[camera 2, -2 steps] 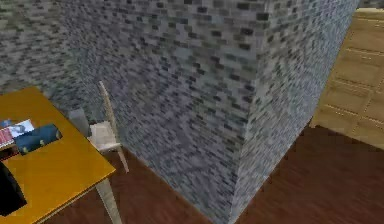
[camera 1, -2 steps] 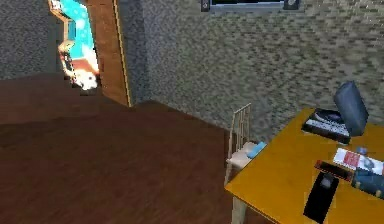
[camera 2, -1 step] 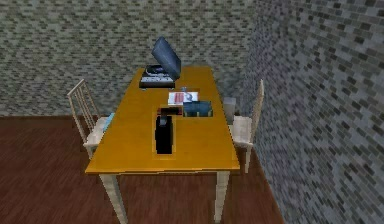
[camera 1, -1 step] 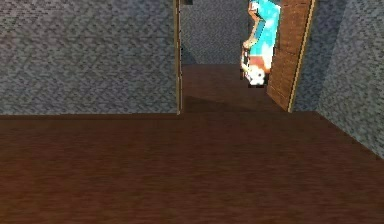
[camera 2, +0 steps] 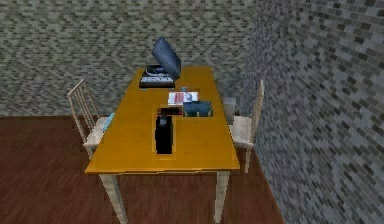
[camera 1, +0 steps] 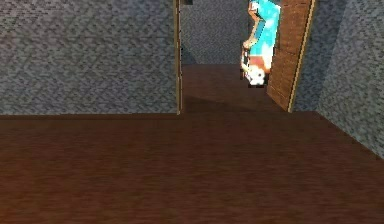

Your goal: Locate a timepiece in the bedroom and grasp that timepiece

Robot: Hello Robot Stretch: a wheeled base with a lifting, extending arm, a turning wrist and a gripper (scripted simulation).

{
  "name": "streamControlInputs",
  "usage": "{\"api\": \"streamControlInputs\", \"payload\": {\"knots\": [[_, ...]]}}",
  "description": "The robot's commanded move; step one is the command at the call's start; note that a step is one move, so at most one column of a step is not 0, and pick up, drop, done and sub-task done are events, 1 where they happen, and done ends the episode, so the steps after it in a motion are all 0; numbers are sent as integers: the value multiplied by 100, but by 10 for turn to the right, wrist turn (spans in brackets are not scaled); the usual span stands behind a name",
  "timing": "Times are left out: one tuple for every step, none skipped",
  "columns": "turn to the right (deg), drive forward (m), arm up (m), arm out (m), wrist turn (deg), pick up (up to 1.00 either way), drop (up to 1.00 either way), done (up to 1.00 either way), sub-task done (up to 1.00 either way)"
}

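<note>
A smooth orange rectangular wooden table (camera 2: 130, 150) bears a dark open laptop (camera 2: 162, 60) at twelve o'clock. A pale slat-backed wooden chair (camera 2: 88, 112) stands at nine o'clock.

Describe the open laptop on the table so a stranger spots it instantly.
Find the orange-brown wooden table. At its far end sits the dark open laptop. Only it has a raised, tilted lid; the black rectangular slab nearer the middle lies flat.
</note>
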Motion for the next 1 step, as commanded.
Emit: {"api": "streamControlInputs", "payload": {"knots": [[0, 0, 26, 0, 0, 0, 0, 0, 0]]}}
